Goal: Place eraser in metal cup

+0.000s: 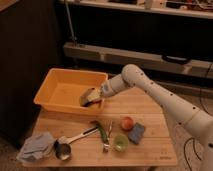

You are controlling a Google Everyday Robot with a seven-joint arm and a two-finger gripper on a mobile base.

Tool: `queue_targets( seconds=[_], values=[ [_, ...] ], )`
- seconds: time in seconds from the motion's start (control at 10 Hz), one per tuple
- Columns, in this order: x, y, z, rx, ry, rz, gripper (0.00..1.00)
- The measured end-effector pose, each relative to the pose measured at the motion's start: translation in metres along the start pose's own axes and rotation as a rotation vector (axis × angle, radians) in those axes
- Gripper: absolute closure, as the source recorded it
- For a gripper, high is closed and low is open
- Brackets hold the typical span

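Observation:
The metal cup point(62, 149) is a small shiny measuring cup with a long handle. It lies at the front left of the wooden table point(150, 107). A blue-grey rectangular block point(135, 132), which looks like the eraser, lies flat at the right of the table. My gripper point(90, 96) hangs over the front right corner of the yellow bin point(55, 85), on the white arm point(165, 100) that reaches in from the right. It is well apart from both the block and the cup. I cannot tell whether it holds anything.
A red-orange fruit point(127, 123) lies beside the block. A green cup point(120, 142), a fork point(107, 140) and a long green vegetable point(102, 131) lie mid-front. A blue cloth point(36, 146) lies at the front left corner. Dark shelving stands behind.

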Motion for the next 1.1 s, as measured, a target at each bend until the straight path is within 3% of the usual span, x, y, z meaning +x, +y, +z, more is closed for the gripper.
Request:
queue_targets(
  seconds=[0.2,0.4,0.6,0.8,0.9,1.1],
  values=[
    [0.007,-0.005,-0.036,0.006,0.020,-0.022,1.00],
    [0.022,-0.021,-0.064,0.037,-0.022,-0.048,1.00],
    [0.033,-0.040,-0.077,0.139,-0.055,-0.051,1.00],
    [0.037,-0.048,-0.079,0.281,-0.057,-0.037,1.00],
    [0.037,-0.049,-0.078,0.305,-0.060,-0.036,1.00],
    [0.037,-0.048,-0.080,0.303,-0.056,-0.035,1.00]
  ],
)
